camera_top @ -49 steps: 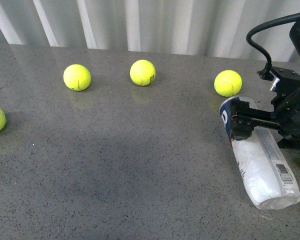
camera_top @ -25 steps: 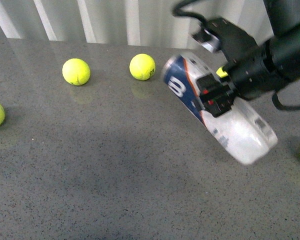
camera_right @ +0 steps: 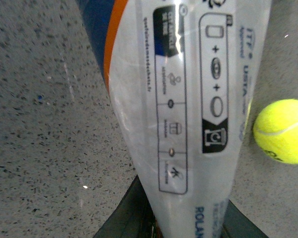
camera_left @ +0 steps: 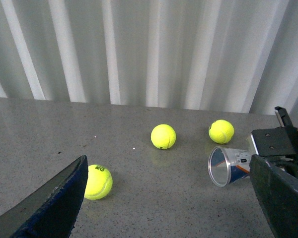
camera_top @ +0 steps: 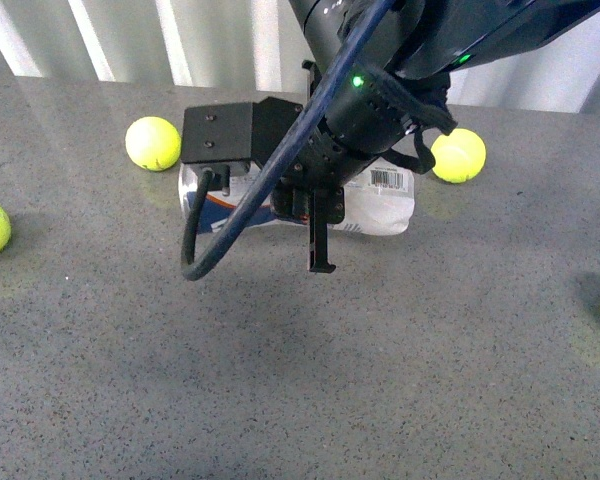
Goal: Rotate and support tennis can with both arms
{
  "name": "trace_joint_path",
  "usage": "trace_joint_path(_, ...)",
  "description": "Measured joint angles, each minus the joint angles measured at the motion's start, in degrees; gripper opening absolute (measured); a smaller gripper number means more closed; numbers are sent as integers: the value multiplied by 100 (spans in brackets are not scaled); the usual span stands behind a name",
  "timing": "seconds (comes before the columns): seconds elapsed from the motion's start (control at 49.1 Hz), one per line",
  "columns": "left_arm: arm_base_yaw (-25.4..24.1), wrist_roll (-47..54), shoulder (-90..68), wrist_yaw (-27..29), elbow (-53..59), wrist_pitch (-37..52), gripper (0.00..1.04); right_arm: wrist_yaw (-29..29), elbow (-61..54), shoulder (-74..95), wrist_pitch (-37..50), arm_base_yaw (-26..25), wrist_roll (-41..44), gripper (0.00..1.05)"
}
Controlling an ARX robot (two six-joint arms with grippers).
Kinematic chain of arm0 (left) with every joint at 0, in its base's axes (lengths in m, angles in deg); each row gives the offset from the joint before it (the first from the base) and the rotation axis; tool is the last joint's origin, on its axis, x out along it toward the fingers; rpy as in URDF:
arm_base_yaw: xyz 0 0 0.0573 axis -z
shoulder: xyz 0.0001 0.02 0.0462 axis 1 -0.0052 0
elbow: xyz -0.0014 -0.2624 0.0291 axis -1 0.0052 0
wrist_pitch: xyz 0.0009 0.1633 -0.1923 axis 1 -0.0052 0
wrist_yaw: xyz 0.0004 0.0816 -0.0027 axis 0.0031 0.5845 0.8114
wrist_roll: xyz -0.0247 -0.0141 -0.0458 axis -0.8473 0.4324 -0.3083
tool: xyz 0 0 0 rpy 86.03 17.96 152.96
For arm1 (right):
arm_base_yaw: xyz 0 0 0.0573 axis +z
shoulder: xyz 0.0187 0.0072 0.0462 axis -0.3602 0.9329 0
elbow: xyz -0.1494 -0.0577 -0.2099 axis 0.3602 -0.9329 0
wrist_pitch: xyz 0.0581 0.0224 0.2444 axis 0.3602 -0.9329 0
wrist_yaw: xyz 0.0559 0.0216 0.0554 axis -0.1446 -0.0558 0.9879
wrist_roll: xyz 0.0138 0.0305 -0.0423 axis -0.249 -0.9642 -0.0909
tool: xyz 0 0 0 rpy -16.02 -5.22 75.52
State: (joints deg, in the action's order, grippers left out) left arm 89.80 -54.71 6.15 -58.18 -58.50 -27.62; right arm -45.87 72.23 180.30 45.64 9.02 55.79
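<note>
The tennis can (camera_top: pixel 378 198) is held on its side low over the table (camera_top: pixel 280 380), pinched by the right fingers (camera_right: pixel 123 224) on either side of its label. From the front, the right arm (camera_top: pixel 380 90) and its blue cable (camera_top: pixel 280 160) hide most of the can. The left fingers (camera_left: pixel 52 206) stand spread wide and empty, facing the can's open mouth. Tennis balls (camera_top: pixel 152 143) lie scattered around, one near the can's barcode end.

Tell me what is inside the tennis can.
Through the open mouth in the left wrist view, the tennis can looks empty near its rim. Deeper in, the label and the right arm hide it.
</note>
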Motion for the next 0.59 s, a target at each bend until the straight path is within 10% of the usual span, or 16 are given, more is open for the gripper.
trace_joint_path(0.326,0,0,0,0,0,0,98,-411,616,664,-216,-9,-326,10)
trace_joint_path(0.591,0,0,0,0,0,0,98,-216,236,671,122,44,-1064,59)
